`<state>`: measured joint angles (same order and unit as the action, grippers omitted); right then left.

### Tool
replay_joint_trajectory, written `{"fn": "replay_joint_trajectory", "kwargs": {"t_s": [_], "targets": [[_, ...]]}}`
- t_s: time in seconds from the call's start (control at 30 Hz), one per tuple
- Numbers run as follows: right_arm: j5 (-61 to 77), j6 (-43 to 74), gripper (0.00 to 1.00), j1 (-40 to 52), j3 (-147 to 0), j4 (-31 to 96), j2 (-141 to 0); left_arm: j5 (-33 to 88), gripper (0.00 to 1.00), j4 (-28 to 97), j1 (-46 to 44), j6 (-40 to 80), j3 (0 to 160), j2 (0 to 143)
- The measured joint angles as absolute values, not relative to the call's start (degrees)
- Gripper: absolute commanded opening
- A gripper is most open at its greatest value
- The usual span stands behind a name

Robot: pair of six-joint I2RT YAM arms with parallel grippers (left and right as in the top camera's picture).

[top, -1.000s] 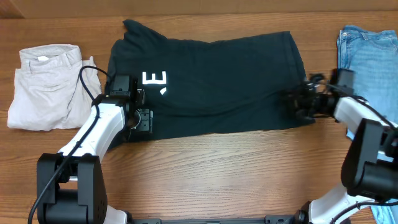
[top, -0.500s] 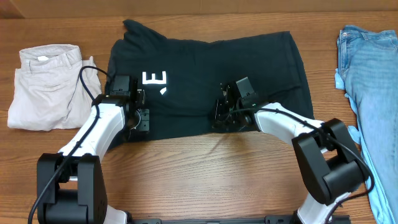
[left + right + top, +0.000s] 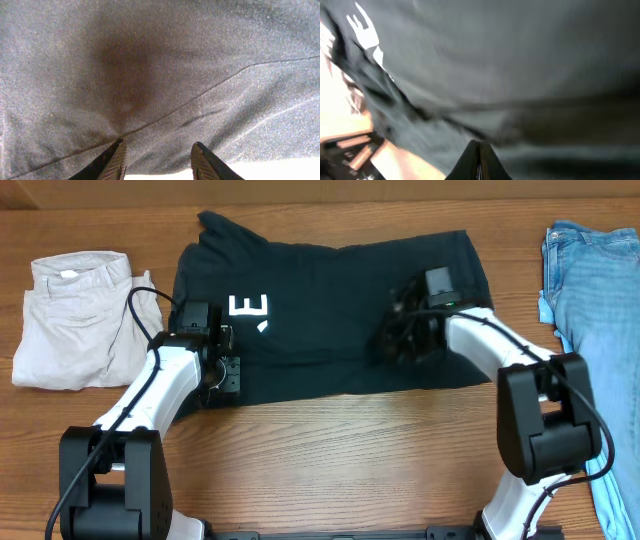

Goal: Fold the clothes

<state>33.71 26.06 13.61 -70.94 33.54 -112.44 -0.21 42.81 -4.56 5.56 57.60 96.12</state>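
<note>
Black T-shirt (image 3: 330, 310) with white lettering (image 3: 248, 306), beige trousers (image 3: 72, 320), light-blue jeans (image 3: 588, 270).

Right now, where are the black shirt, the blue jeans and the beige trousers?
black shirt (image 3: 330, 290): overhead view, plain middle
blue jeans (image 3: 590, 270): overhead view, upper part
beige trousers (image 3: 70, 320): overhead view, middle

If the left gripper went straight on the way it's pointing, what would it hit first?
The black T-shirt: the left gripper points straight into its fabric, seemingly very close, though depth is unclear.
</note>
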Motion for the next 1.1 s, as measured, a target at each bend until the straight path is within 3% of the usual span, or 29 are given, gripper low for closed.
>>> {"fn": "replay_joint_trajectory", "kwargs": {"t_s": [0.2,0.43,0.6,0.87,1.1], "targets": [[29.5,27.3,0.04,30.7,-70.7,25.1,-113.6,-0.2,0.45,43.0,-4.6,5.6,57.6,96.1],[28.3,30.0,0.04,31.6,-70.6,19.3,-118.7,-0.2,0.45,43.3,-4.6,5.6,57.6,96.1],[27.6,30.2,0.04,29.2,-70.6,17.1,-119.1,-0.2,0.45,43.7,-4.6,5.5,57.6,96.1],[30.1,34.3,0.04,17.2,-70.4,8.4,-119.6,-0.2,0.45,44.1,-4.6,5.4,57.6,96.1],[41.8,30.8,0.04,10.5,-70.3,21.5,-119.2,-4.3,0.41,46.2,-4.5,4.7,57.6,96.1]]}}
